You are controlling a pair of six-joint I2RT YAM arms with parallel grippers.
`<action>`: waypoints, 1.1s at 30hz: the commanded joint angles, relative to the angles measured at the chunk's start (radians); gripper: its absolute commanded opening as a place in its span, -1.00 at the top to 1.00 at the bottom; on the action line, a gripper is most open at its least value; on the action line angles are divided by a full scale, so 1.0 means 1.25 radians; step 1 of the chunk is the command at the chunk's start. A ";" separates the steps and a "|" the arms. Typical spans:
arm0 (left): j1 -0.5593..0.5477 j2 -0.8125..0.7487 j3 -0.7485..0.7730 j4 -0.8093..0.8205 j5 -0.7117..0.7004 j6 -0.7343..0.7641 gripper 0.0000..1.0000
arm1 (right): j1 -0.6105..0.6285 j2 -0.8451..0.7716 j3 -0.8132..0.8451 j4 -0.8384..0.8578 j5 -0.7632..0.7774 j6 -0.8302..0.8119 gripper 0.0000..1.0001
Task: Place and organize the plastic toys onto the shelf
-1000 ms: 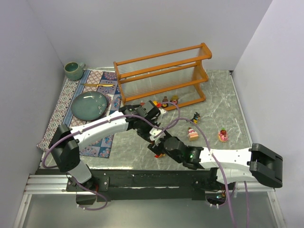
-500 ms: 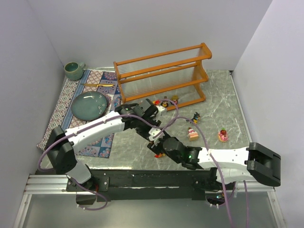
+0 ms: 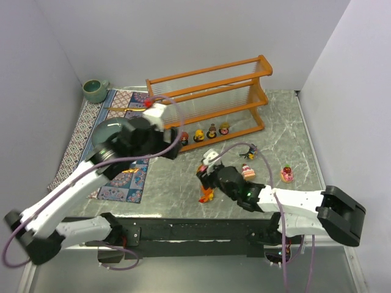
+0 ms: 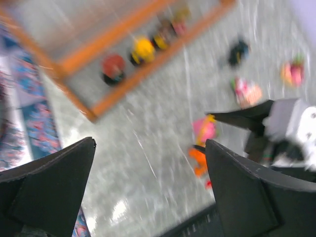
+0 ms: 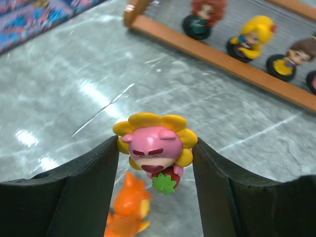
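Nine toys, four on the shelf and five before it; one shelf, one cup, one plate, one mat.

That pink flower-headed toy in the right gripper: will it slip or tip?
Probably rigid: the pink toy shows no squashing between the fingers of the right gripper. Its big petalled head over a small body suggests it may tip. Glossy plastic might slip.

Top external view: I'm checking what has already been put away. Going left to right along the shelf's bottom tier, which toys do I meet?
On the shelf's bottom tier: red-haired figurine → yellow-haired figurine → dark brown-haired figurine → pink-and-yellow figurine.
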 commanded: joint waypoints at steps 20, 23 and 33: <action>0.329 -0.368 -0.302 0.306 -0.147 -0.043 -0.99 | -0.598 0.113 0.257 0.288 -0.378 0.140 0.91; 0.348 -0.377 -0.308 0.311 -0.150 -0.047 -0.99 | -0.639 0.174 0.316 0.292 -0.407 0.130 0.91; 0.399 -0.355 -0.319 0.329 -0.063 -0.065 -0.99 | -0.719 0.355 0.436 0.333 -0.469 0.150 0.91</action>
